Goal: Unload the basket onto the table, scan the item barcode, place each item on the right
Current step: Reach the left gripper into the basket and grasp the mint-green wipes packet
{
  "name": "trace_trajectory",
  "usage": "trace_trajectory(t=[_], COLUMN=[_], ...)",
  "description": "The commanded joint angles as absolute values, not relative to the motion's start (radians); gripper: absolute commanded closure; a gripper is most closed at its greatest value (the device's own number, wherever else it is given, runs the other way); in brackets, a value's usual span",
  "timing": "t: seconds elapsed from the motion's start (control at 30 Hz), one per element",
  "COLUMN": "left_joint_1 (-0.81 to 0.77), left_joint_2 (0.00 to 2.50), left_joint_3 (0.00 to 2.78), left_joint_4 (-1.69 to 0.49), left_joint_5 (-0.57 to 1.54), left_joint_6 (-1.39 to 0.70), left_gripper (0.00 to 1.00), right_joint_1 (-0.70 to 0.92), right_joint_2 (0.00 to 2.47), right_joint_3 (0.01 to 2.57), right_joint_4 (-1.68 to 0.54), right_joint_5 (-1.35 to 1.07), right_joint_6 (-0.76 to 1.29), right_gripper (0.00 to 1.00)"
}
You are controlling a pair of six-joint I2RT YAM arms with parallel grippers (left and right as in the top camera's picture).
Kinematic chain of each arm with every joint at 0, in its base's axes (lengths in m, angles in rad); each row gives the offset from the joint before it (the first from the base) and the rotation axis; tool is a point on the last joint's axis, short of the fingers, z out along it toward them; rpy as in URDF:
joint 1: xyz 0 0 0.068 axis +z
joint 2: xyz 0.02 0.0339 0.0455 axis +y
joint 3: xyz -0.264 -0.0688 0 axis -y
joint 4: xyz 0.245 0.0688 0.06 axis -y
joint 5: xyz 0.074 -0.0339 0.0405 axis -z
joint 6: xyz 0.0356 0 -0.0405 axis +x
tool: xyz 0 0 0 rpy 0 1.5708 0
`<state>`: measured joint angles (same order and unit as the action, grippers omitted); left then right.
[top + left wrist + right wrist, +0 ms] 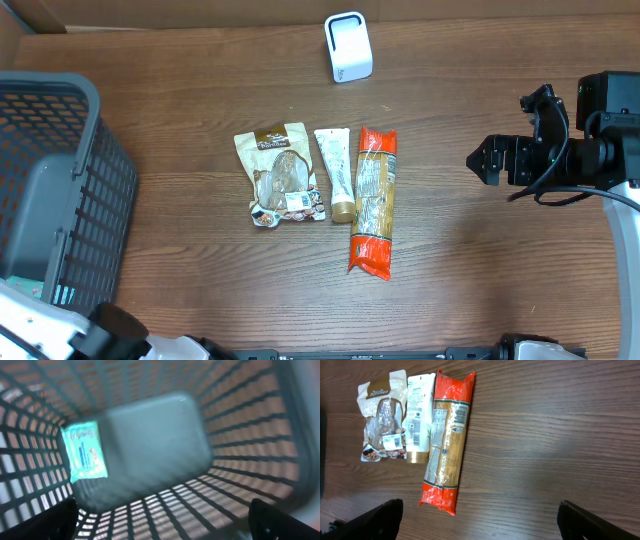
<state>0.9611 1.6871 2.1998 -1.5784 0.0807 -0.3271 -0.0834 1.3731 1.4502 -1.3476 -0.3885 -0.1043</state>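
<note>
Near the middle of the table [200, 80], three items lie side by side. A brown snack bag [282, 172] has a cream tube [337, 172] just beside it at its 3 o'clock. A long orange pasta packet [375, 200] lies against the tube's far side and reaches further toward 6 o'clock. A white scanner [348, 46] stands at 12 o'clock from them, well apart, near the table's far edge.

The right end effector [480, 161] hovers at 3 o'clock from the pasta packet, well apart, its fingers spread wide with nothing between them.

At 9 o'clock a grey mesh basket [60, 85] sits at the table's edge. The left end effector [165, 521] hangs over its opening, spread fully and empty. A teal packet [85, 452] lies flat on the basket floor below it.
</note>
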Motion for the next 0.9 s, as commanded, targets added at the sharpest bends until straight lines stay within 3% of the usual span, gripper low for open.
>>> trace_trajectory(t=[0.0, 0.2, 0.4, 0.6, 0.87], left_joint_1=[0.997, 1.010, 1.010, 1.010, 1.011], left_joint_2=[1.696, 1.696, 1.696, 1.696, 1.696], left_joint_3=[2.060, 1.792, 1.597, 1.453, 1.331], left_joint_4=[-1.531, -1.357, -1.185, -0.994, -0.874], left_joint_5=[0.083, 0.060, -0.091, -0.128, -0.221], left_joint_6=[-0.360, -0.390, -0.390, -0.291, -0.310], left_gripper=[0.00, 0.00, 0.01, 0.01, 0.00], right_joint_1=[-0.078, -0.078, -0.078, -0.078, -0.078], right_joint_2=[1.366, 1.366, 1.366, 1.366, 1.366], right_joint_3=[1.472, 1.472, 1.472, 1.472, 1.472], right_joint_4=[-1.346, -1.346, -1.349, -1.361, -1.371], right_joint_5=[-0.397, -0.397, -0.397, -0.393, -0.393], right_joint_6=[-0.101, -0.101, -0.101, -0.101, -0.101], right_gripper=[0.00, 0.00, 0.00, 0.00, 0.00])
